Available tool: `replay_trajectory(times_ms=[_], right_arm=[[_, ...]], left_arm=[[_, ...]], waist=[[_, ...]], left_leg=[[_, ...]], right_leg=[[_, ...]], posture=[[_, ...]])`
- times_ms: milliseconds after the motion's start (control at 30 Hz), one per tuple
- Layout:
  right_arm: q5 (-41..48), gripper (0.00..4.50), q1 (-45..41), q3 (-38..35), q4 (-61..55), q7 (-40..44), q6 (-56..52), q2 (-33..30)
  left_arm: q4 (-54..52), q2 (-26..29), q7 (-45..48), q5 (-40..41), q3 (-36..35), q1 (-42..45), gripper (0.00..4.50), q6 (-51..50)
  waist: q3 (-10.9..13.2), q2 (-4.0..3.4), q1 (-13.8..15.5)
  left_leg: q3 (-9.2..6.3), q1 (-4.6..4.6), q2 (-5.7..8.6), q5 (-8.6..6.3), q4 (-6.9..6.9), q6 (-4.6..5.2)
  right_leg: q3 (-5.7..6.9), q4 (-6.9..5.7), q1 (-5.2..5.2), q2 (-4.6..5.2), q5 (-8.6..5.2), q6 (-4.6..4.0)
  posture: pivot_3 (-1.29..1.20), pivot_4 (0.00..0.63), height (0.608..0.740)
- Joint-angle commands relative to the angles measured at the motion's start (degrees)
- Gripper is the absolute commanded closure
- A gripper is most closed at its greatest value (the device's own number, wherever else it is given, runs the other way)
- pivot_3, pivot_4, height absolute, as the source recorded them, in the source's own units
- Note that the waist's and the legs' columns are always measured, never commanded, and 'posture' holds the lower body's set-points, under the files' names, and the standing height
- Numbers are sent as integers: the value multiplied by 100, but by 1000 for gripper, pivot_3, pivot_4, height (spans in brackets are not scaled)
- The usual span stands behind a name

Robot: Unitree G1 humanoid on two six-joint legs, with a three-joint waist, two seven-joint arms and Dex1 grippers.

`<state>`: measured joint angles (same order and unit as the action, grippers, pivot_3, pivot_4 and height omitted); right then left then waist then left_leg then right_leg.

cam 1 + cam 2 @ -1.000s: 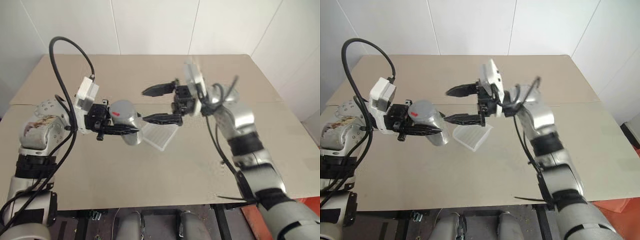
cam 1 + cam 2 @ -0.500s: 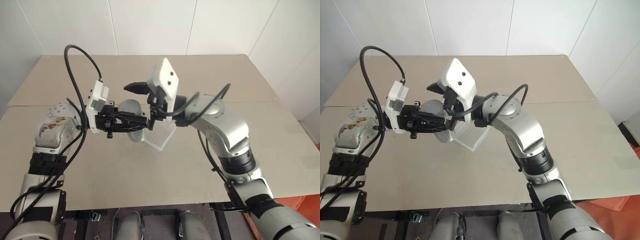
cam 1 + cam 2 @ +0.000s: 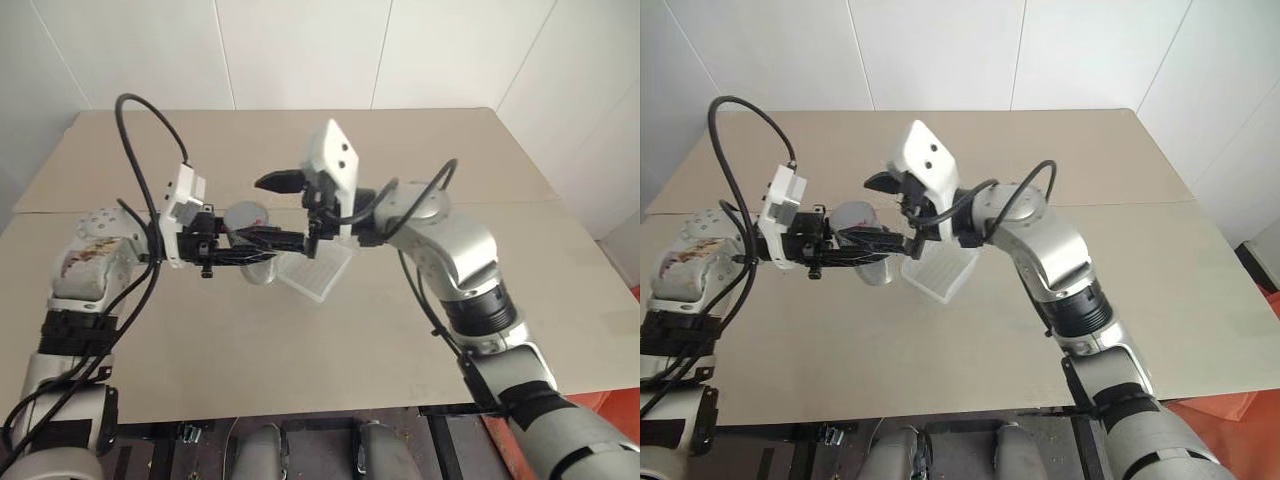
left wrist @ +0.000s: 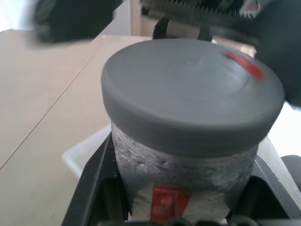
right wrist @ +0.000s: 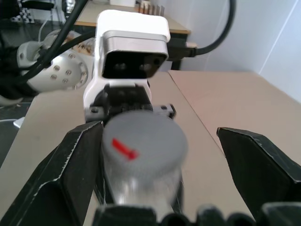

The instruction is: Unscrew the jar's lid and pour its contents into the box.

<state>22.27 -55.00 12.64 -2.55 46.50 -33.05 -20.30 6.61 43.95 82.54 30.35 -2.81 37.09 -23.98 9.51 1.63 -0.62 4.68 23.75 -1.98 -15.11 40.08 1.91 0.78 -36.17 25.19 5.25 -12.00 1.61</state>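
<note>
My left gripper point(image 3: 257, 246) is shut on the jar point(image 3: 247, 240), a silvery cylinder held roughly upright above the table. Its grey lid point(image 4: 188, 94), with a red mark on top, faces up. My right gripper point(image 3: 281, 212) is open, one finger point(image 5: 70, 169) close beside the lid point(image 5: 141, 141) and the other well apart from it. The box point(image 3: 318, 270), a translucent white tray, lies on the table just below and to the right of the jar. The contents are hidden inside the jar.
The beige table point(image 3: 300, 350) has open surface in front of and behind the box. A seam runs across it behind the arms. White walls stand past its far edge point(image 3: 300, 110). Black cables loop above my left wrist point(image 3: 140, 130).
My right gripper has swung in from the right, its wrist turning, so its open fingers now stand on either side of the lid. The jar stays held, shifted slightly left.
</note>
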Motion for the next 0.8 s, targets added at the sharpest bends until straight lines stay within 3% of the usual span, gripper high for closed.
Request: replay_trajectory(times_ms=[33, 167, 433, 800], right_arm=[[-152, 68, 80, -513, 334, 17, 240, -398], [-121, 68, 66, -611, 358, 97, 297, -429], [641, 68, -58, -417, -557, 373, -117, 310], [-25, 68, -343, 338, -342, 165, 85, 950]], left_arm=[[-379, 214, 160, 259, -317, -12, 2546, 66], [-382, 262, 167, 274, -350, -48, 2546, 72], [-138, 9, 109, 109, -143, 230, 2546, 160], [17, -126, 157, 26, -18, 409, 2546, 294]], waist=[[1, 1, 46], [1, 1, -41], [1, 0, -61], [0, 0, -19]], left_leg=[[1, 1, 0, -2, 1, 3], [5, 1, -2, 0, -5, 0], [1, 0, -7, 1, -5, -2], [3, 1, -3, 1, 0, -2]], right_leg=[[4, 5, -2, 3, 0, 0], [-4, 3, 7, -4, 1, 1], [-5, -1, 7, -8, 1, 2], [-3, -1, 5, -5, 2, 2]], posture=[[0, 150, 740], [0, 150, 740], [0, 150, 740], [0, 150, 740]])
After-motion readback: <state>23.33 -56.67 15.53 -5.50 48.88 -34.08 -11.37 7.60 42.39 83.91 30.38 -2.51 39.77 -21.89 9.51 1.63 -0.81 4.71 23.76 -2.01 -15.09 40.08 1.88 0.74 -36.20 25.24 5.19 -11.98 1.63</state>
